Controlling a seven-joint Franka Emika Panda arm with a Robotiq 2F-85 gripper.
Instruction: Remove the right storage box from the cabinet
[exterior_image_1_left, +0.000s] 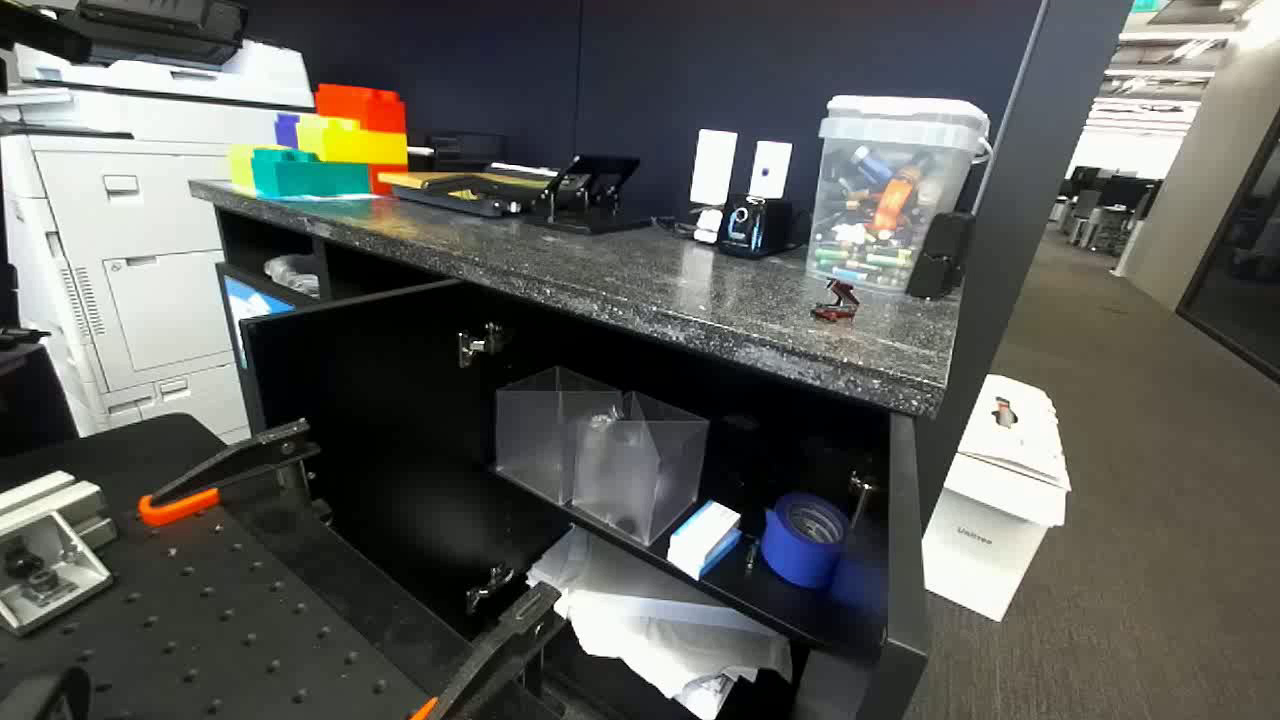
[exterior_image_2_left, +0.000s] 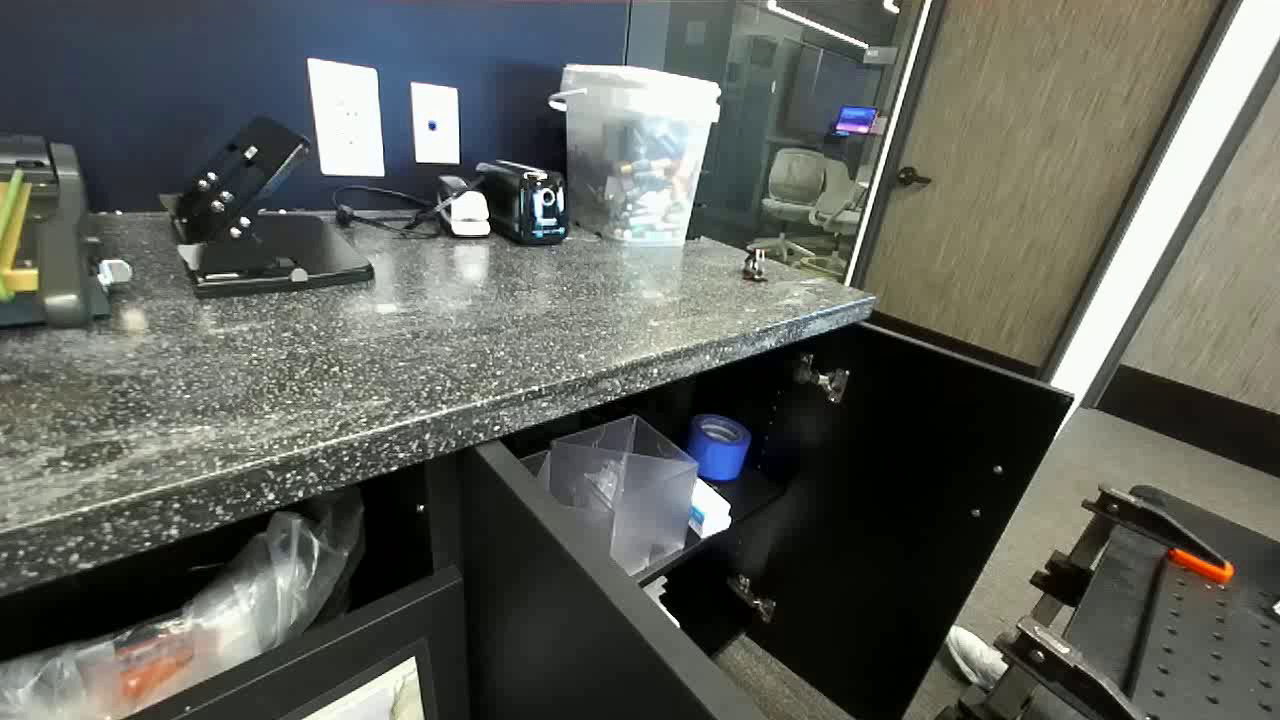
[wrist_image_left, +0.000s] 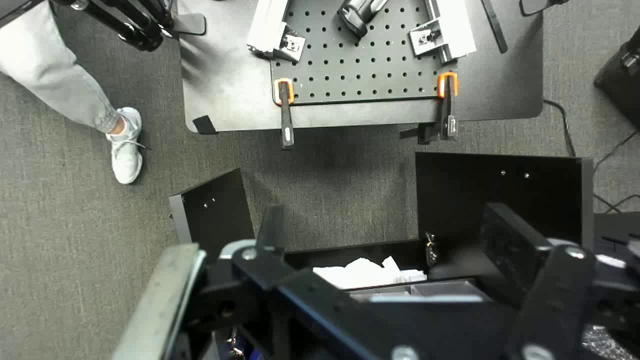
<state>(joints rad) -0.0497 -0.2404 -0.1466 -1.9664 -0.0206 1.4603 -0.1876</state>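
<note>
Currently, black two-fingered gripper (wrist_image_left: 385, 220): I see the jaws spread wide apart — plain grey carpet (wrist_image_left: 340, 195) shows between the fingers (wrist_image_left: 271, 227), and I have hold of nothing.
Right storage box (exterior_image_1_left: 638, 470): frosted whitish translucent plastic, rectangular, upright on the black shelf (exterior_image_1_left: 770, 595) beneath my gripper and well apart from the fingers; both exterior views show it.
Twin box (exterior_image_1_left: 540, 435), same frosted plastic: on that shelf beneath my gripper, just beside the right storage box; whether they touch, I cannot tell.
Pale plastic edges (wrist_image_left: 445, 288): in the wrist view, partly covered by my gripper's black linkage (wrist_image_left: 315, 305) — I can't say which box they belong to.
Large black cabinet (exterior_image_1_left: 640, 312), grey speckled stone-look countertop (exterior_image_2_left: 430, 340): under my gripper, flat black doors (wrist_image_left: 460, 195) swung out, one showing near each finger.
Small white-and-blue rectangular carton (exterior_image_1_left: 705, 538): beneath my gripper, just beside the right storage box.
Round blue tape roll (exterior_image_1_left: 808, 540): also beneath my gripper, past the carton.
Crumpled white sheet (wrist_image_left: 362, 272): low in the cabinet, seen between my two fingers, close to the linkage.
Dark flat table (wrist_image_left: 225, 95): out beyond my fingers, bearing a black holed board (wrist_image_left: 350, 85) and two black, orange-gripped clamps (wrist_image_left: 286, 120).
White shoe (wrist_image_left: 126, 155): past one finger, beside the table.
</note>
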